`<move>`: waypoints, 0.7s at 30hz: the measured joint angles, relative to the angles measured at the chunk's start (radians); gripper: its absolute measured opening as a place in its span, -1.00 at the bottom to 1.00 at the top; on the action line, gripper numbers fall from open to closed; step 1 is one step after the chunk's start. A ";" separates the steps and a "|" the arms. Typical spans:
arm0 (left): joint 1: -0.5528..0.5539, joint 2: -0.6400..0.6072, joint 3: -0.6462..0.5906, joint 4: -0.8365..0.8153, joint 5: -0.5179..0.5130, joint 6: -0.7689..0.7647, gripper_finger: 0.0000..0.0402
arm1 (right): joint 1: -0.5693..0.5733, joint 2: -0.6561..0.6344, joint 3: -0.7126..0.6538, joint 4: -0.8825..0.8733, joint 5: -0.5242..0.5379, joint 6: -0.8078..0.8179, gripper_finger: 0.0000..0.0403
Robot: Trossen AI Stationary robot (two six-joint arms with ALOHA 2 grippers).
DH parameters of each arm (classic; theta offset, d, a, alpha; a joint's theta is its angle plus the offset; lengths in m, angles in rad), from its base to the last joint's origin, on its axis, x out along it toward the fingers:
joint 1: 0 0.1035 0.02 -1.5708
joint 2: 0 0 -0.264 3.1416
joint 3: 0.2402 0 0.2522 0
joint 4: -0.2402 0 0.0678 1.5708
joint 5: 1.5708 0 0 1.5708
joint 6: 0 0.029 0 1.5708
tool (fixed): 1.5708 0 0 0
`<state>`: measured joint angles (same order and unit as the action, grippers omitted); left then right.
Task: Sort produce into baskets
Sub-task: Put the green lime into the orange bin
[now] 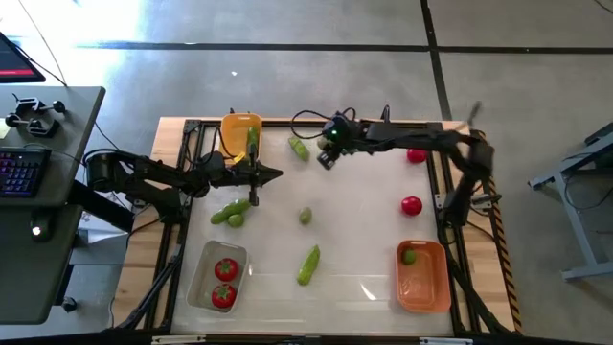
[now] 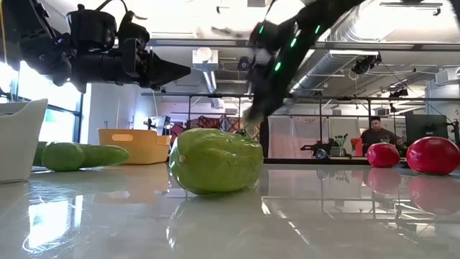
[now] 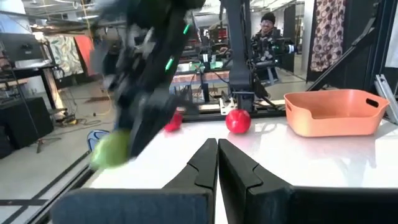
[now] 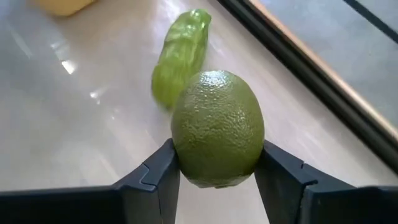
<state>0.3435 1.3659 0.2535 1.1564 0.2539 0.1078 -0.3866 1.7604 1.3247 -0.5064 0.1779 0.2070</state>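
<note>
One lime [image 4: 217, 127] sits clamped in the right pincer [image 1: 328, 156], above the desk [image 1: 364, 230] near its far edge. Its destination, the darker orange basket [image 1: 422, 277], already holding a lime, lies at the near right corner. Left pincer [image 1: 271, 174] waits closed, beside the yellow basket [image 1: 233, 134].

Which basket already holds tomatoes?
The clear basket at the table's front-left holds two tomatoes; the darker orange basket holds a lime, the yellow one a cucumber.

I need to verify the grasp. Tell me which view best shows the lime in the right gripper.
The right wrist view: the lime fills it, clamped in the right gripper. The left wrist view shows a blur; the high view partly hides it.
</note>
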 joint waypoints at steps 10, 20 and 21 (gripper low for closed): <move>0.000 0.000 0.000 0.000 0.000 0.052 -1.00 | 0.318 -0.281 0.001 -0.592 0.109 0.408 -0.22; 0.000 0.000 0.000 0.000 0.001 0.054 -1.00 | 0.758 -0.325 0.001 -1.032 0.007 1.053 -0.20; 0.000 0.000 0.000 0.000 0.001 0.054 -1.00 | 0.799 -0.325 0.001 -1.051 -0.014 1.126 -0.20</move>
<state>0.3435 1.3659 0.2535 1.1566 0.2546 0.1614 0.4124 1.4353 1.3254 -1.5577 0.1643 1.3327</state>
